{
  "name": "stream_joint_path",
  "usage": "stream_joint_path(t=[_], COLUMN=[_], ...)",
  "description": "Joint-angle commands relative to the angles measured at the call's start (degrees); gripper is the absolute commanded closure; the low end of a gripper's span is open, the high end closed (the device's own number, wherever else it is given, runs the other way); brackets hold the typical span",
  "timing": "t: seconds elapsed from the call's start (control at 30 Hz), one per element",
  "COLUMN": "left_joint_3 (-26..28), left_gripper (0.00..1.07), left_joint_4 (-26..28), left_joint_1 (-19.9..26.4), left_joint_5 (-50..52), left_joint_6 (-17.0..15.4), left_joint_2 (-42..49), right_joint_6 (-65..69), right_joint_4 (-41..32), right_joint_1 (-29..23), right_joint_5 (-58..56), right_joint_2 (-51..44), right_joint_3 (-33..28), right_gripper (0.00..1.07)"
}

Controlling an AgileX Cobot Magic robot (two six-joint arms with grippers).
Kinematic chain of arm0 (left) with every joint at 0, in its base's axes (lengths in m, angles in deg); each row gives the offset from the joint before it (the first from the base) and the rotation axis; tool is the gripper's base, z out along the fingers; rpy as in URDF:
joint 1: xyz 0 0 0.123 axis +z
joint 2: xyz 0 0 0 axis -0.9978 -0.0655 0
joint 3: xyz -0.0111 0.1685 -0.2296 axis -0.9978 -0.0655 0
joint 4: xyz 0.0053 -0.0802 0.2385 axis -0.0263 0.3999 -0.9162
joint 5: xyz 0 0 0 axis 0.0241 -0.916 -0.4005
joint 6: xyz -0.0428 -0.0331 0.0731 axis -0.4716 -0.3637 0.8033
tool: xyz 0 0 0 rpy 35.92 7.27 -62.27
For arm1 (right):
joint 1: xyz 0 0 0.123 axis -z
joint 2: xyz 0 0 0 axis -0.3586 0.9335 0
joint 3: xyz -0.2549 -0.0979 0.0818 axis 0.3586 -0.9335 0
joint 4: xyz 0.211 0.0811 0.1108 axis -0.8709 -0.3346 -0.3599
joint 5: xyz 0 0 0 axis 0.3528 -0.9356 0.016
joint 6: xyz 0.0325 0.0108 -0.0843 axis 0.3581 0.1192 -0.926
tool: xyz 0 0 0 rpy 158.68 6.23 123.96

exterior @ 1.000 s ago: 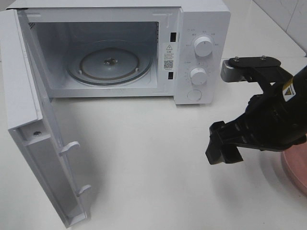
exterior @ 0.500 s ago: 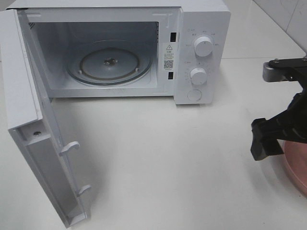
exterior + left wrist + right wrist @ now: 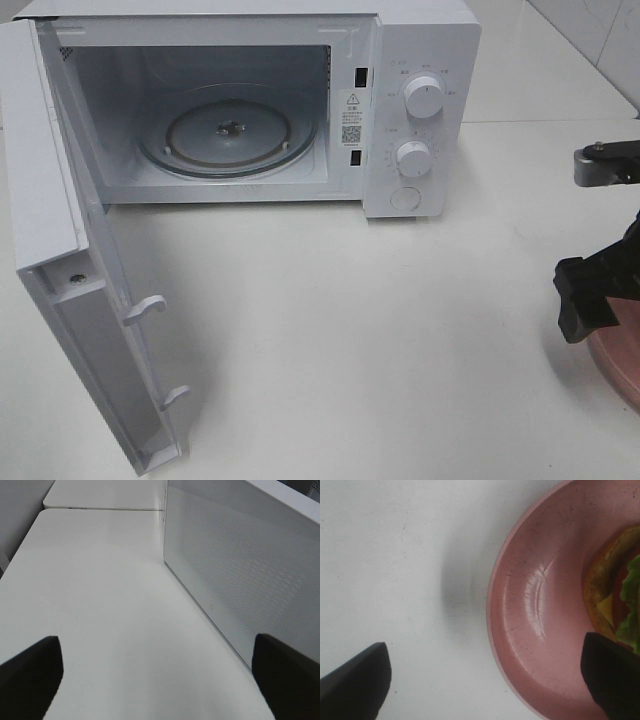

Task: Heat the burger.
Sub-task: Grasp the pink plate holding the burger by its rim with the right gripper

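The burger [image 3: 615, 600] lies on a round pink plate [image 3: 540, 610] and only its edge shows in the right wrist view: brown bun, red tomato, yellow cheese, green lettuce. My right gripper [image 3: 482, 680] hangs open over the plate's rim, one jaw over bare table and the other over the plate beside the burger, with nothing between them. From the high camera only one of its black fingers [image 3: 585, 300] shows, at the table's right edge above the plate [image 3: 620, 365]. Open too is my left gripper [image 3: 160, 680], above bare table beside the microwave's perforated wall [image 3: 240, 580].
The white microwave [image 3: 420, 110] stands at the back of the table. Its door [image 3: 70, 260] is swung wide toward the front left, and the glass turntable [image 3: 228, 135] inside is bare. A second table top [image 3: 105, 495] adjoins at the far side.
My right gripper has moved to the right, from the middle right of the table to its right edge over the pink plate. Its jaws stayed open. The microwave has not moved.
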Motion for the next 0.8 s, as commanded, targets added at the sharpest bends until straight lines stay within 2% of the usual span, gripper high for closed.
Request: stream_joint_path(t=[0.03,0.4,0.8], left_joint_3=[-0.23,-0.23,-0.23], left_gripper=[0.09,0.09,0.09], left_joint_4=[0.11,0.11,0.11], left_joint_1=[-0.11,-0.11,-0.11], left_joint_5=[0.57,0.57,0.57], left_joint_6=[-0.40,-0.40,-0.40], left_joint_2=[1.09,1.09,1.09], right_joint_6=[-0.23,0.80,-0.63], right_joint_4=[0.92,1.49,1.55], right_joint_1=[0.40,0.57,2.23], right_joint_5=[2.64,9.80,12.61], right_joint_2=[2.92,12.66,17.19], right_joint_3=[0.11,0.11,0.06], right_gripper=[0.13,0.15,0.17])
